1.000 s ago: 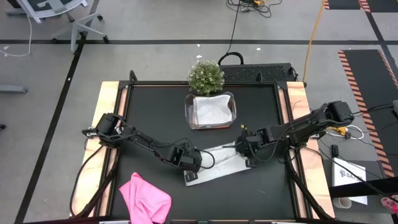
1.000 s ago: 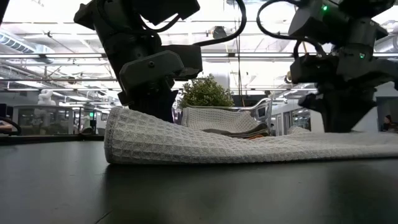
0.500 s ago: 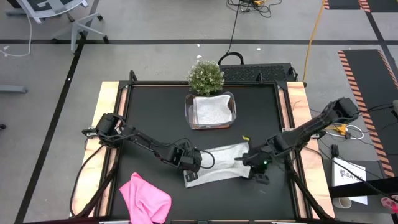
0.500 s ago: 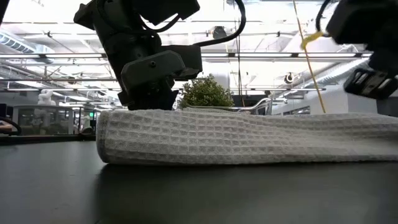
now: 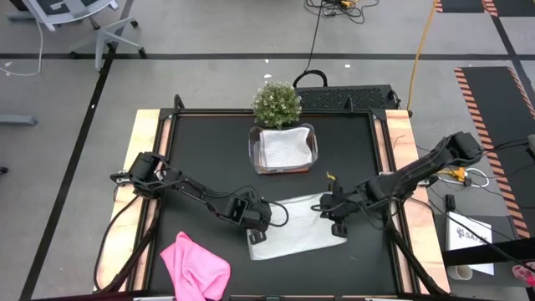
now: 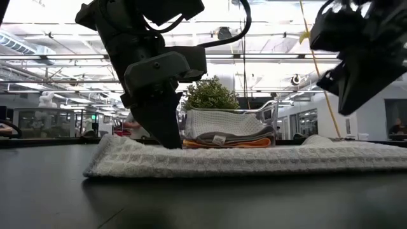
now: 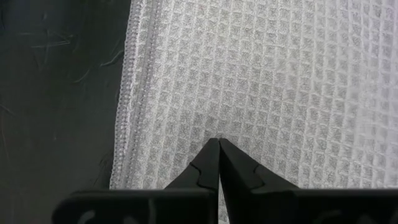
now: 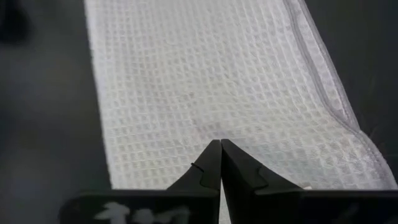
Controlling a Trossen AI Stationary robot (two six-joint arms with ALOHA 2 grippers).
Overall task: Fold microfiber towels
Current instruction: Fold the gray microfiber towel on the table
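Observation:
A light grey waffle-weave towel (image 5: 297, 226) lies flat on the black table, near the middle of its near half. My left gripper (image 5: 255, 227) is shut, with its tips down on the towel's left end (image 7: 219, 140). My right gripper (image 5: 334, 215) is shut and empty; in the low view it hangs a little above the towel's right end (image 6: 356, 76). A bright pink towel (image 5: 196, 266) lies crumpled at the near left. A clear tub (image 5: 284, 149) at the far middle holds folded grey and orange towels (image 6: 229, 133). My left gripper presses its shut fingertips (image 6: 168, 141) down on the grey towel's top face, a little in from its left hemmed edge (image 7: 186, 118). The fingers come from above, pointing down. The towel lies flat on the table under them.
A small potted plant (image 5: 277, 102) stands behind the tub at the far edge. Wooden side rails (image 5: 144, 167) border the black table on both sides. Bare table lies between the tub and the grey towel.
My right gripper has swung toward the table's near edge over the grey towel, then come back a little toward the far edge and risen clear of it. The towel, a narrow bulky strip before, now lies wider and flat. Its left end has stayed under my left gripper.

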